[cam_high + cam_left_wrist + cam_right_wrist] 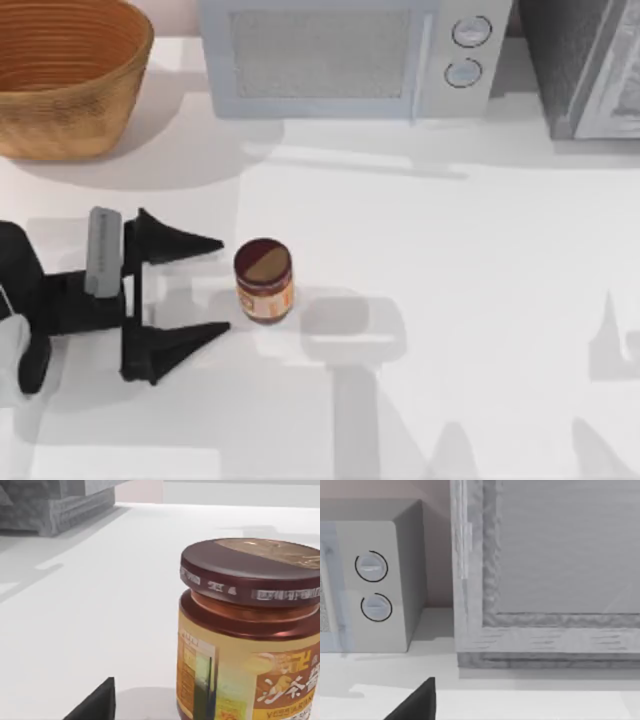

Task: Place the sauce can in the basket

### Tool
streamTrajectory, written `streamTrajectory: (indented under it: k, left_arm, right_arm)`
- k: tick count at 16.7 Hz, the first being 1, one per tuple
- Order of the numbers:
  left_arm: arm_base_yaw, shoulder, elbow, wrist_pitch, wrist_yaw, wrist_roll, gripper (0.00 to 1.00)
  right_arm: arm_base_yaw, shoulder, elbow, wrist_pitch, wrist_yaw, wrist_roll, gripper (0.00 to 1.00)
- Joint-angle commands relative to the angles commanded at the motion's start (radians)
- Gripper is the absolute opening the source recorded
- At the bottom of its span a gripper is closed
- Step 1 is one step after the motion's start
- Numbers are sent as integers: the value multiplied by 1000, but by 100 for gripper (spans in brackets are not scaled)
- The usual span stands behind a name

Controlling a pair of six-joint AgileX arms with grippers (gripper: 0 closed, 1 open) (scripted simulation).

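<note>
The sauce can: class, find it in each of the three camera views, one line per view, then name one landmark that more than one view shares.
Top view: the sauce can stands upright left of centre, just beyond the open left gripper.
Left wrist view: the can is close up, lid and label visible.
Right wrist view: not in it.
Shared landmark: the microwave, with its two dials, seen in the top and right wrist views.

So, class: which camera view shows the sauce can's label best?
The left wrist view: the sauce can stands close up, its orange-and-white label facing the camera. The top view gives mostly its dark lid, just beyond the open left gripper. The right wrist view faces the microwave.
</note>
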Motion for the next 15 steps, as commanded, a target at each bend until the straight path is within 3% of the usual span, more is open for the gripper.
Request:
streamTrajectory:
  k: [8,15]
  left_arm:
    - [-13,7,5,4,-10,-3,100]
    - [-189,26,66,6,-184,-45,100]
  right_arm:
    - [0,0,0,0,0,0,100]
    - [0,0,0,0,0,0,100]
